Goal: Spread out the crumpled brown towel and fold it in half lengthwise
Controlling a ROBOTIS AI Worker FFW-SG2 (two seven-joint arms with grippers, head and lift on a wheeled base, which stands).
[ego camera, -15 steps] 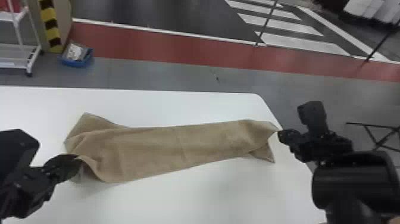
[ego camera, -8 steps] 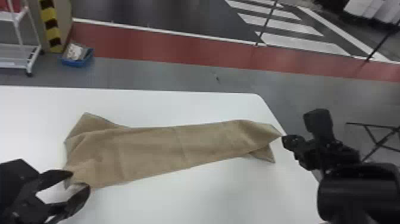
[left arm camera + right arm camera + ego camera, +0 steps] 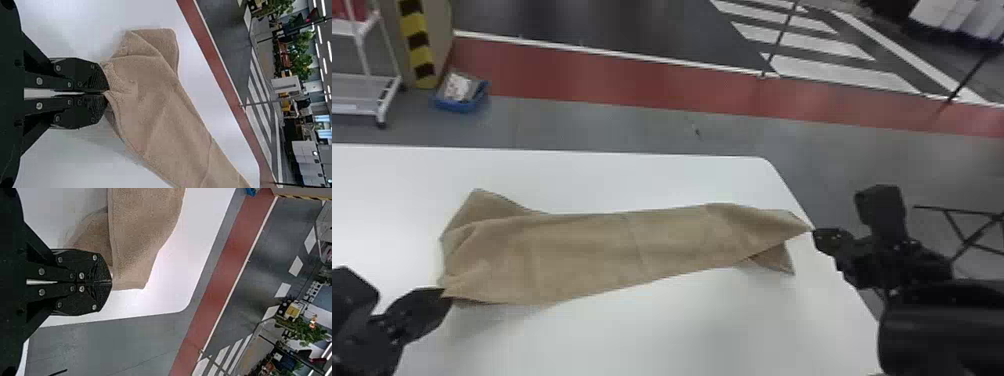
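1. Location: brown towel (image 3: pixel 592 250) on the white surface (image 3: pixel 682 330), stretched from lower left to right of centre in the head view; spread judged incomplete.
2. Left tool (image 3: pixel 450 296), lower left of the head view: pressed together, pinching the towel's near corner.
3. Right tool (image 3: pixel 815 231), right of centre: pressed together, pinching the very tip of the right-hand corner, with slight hold and likely to slip under a hard tug.
4. Defects: upper-left flap (image 3: pixel 484 206) angled out behind the main strip; small lower flap (image 3: pixel 777 259) jutting from beneath the right end.
5. Recommended handling: draw both corners apart gently and evenly, just to light tension. Keep the pinched edge straight, low and level across the frame. Avoid dragging the whole cloth over the surface's right edge.
6. Before folding: open both flaps and align the long edges; otherwise, risk of a skewed lengthwise fold.
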